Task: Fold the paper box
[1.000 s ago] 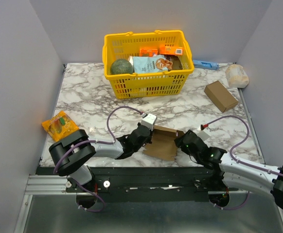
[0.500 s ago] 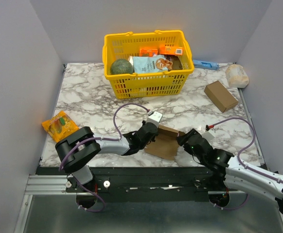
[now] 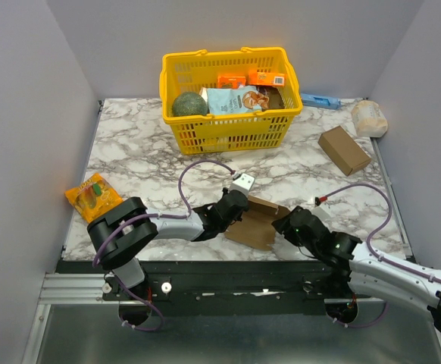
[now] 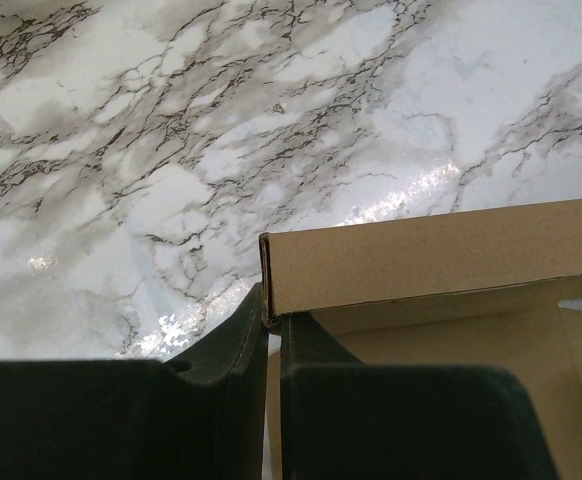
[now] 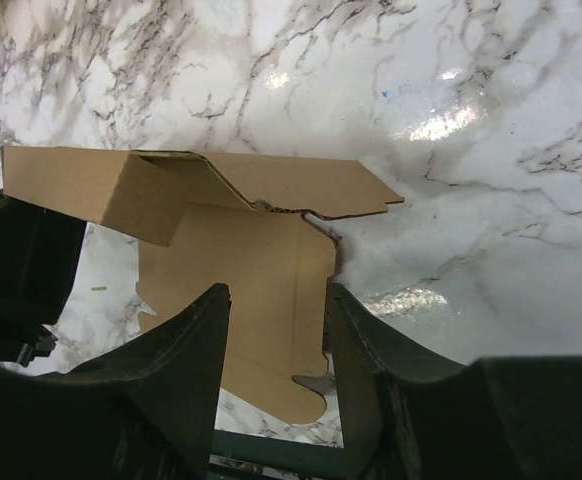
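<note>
At the near edge of the marble surface (image 3: 145, 163), between the two arms, the paper box (image 3: 254, 221) is being worked on. It is lying partly folded: one flat panel (image 5: 261, 270) is resting on the surface and one raised wall (image 4: 441, 255) is being stood up along its far side.

The left tool (image 3: 234, 215) is being pressed in from the box's left. In the left wrist view its fingers are drawn almost together, and the left end of the raised wall is being pinched between them at the corner.

The right tool (image 3: 283, 222) is being brought in from the box's right. In the right wrist view its fingers (image 5: 196, 340) are standing well apart, nothing is being gripped, and the flat panel is being framed in the gap between them.

The relation that matters is being set by the raised wall. Its long axis is running left to right, crosswise to the right tool's fingers and just beyond their tips. The free right end of the wall, with its pointed flap, is lying nearer to the right tool. By judgement, the next fold is being left to the right arm while the left one is acting as anchor.

Farther back, an orange packet (image 3: 93, 195) is lying at the left edge and a blocky brown carton (image 3: 344, 149) at the right. Farthest off, a yellow basket (image 3: 228, 54) of groceries is being kept at the back, well apart from the box.
</note>
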Robot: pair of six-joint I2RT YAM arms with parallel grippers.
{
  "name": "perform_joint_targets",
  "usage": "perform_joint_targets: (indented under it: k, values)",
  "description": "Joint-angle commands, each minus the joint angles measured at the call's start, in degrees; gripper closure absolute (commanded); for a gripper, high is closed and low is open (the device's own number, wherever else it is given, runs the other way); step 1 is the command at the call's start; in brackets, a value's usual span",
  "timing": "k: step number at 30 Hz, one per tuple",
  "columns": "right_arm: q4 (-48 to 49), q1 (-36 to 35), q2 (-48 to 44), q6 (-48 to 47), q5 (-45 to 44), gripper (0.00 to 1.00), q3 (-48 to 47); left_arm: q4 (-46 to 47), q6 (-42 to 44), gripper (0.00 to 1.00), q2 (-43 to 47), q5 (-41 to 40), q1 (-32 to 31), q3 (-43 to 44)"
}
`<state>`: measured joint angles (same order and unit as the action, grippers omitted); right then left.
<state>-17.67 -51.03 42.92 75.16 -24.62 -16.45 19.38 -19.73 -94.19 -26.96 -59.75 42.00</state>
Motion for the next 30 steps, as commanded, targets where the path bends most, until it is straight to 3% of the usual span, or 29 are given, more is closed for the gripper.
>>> perform_joint_targets:
  k: [1, 10, 24, 30]
  values:
    - [4.1, -0.3, 3.0, 1.0, -4.3, 0.48, -0.2, -1.8, -0.3, 0.88, 1.5, -1.0, -0.1, -0.4]
    - [6.1, -0.2, 17.3, 2.7, -6.8, 0.46, -4.7, -1.5, -0.4, 0.89, 2.5, 0.0, -0.1, -1.1]
    - [8.1, -0.1, 20.3, 3.6, -9.1, 0.47, -4.6, -0.3, -1.6, 0.89, 4.1, 1.9, 0.1, -2.2]
    - [9.7, 0.0, 19.2, -0.9, -11.6, 0.51, -5.1, -0.5, -1.3, 0.9, 3.8, 2.0, 0.1, -1.9]
